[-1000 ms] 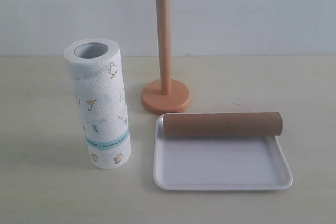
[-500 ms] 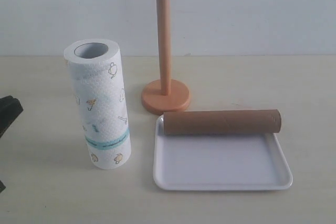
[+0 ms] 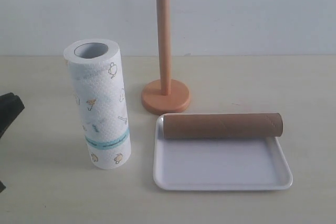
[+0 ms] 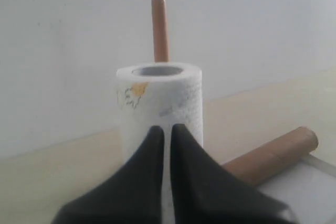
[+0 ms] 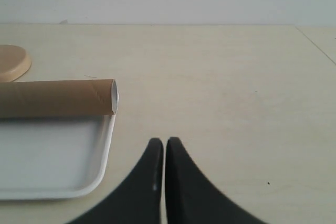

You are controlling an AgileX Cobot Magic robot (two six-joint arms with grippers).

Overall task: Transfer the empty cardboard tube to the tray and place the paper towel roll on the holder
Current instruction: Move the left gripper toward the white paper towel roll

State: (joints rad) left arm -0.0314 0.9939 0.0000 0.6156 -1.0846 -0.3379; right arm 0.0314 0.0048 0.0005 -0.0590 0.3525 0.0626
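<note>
Claws: left gripper (image 4: 165,128) pinched closed, empty, facing thick white printed paper towel roll (image 4: 160,103); right gripper (image 5: 160,141) also closed, empty, facing open table | brown cardboard tube (image 3: 223,125) lying across shallow white plastic tray (image 3: 220,174) | roll upright beside orange wooden pole holder (image 3: 164,51) | next, likely: open wide, clasp mid-height, thread core straight down.

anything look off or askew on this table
Only the tube: it lies along the tray's far rim, one end poking just past the edge. The roll and holder stand upright; nothing spilled or damaged.
</note>
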